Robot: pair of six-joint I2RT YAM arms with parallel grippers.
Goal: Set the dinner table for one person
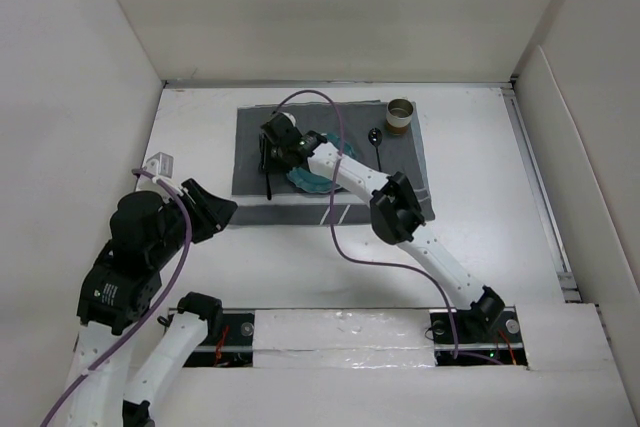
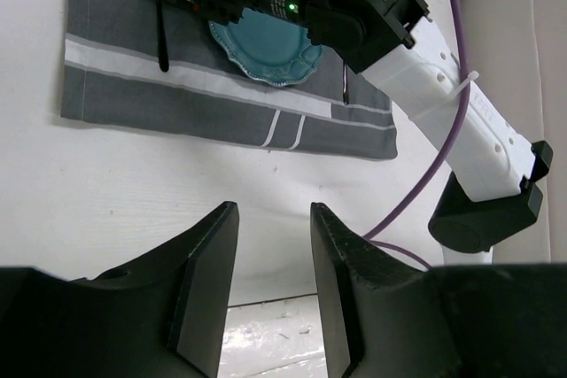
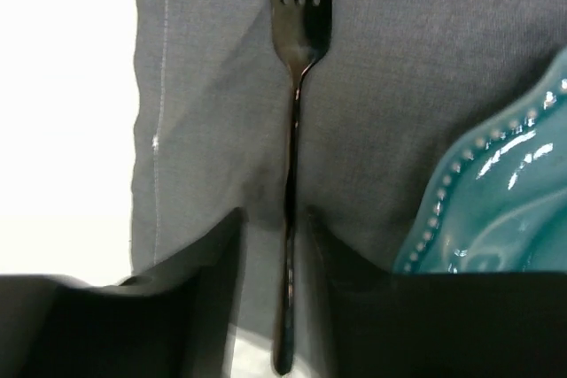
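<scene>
Since the fork [image 3: 297,86] lies flat on the grey striped placemat [image 3: 204,86] just left of the teal plate [image 3: 496,192], tines pointing away from the arm bases, what matters is that its handle runs lengthwise straight through the gap of the right jaws. Those jaws stand narrowly apart, one finger on each side of the handle. A sliver of cloth shows on the side away from the plate, so they seem to straddle the fork rather than pinch it. Any retreat, I judge, should go straight up so neither finger drags it askew. The left jaws hang moderately apart and empty over bare white counter [image 2: 133,174], well short of the plate and to its left. The right arm [image 1: 350,177] is plainly the nearer one. The counter spreads beneath the placemat that carries the plate.
</scene>
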